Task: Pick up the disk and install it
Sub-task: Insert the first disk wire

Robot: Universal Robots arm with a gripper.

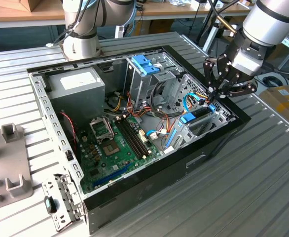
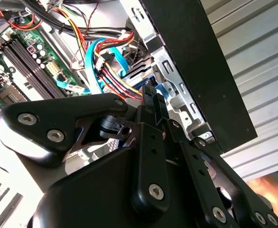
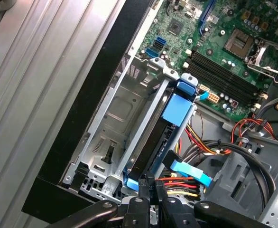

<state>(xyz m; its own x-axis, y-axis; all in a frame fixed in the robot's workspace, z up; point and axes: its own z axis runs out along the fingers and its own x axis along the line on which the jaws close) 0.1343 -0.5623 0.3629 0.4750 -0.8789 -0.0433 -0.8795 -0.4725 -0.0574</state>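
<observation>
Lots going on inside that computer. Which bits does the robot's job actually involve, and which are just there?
In the job:
- the disk, standing in the metal bay
- the gripper, at the disk's end

Just there:
- power-supply box
- motherboard
- blue handle on the drive cage
- loose bracket on the table

Ribbed grey metal table (image 1: 263,182), wooden bench (image 1: 31,12) behind, bright light
</observation>
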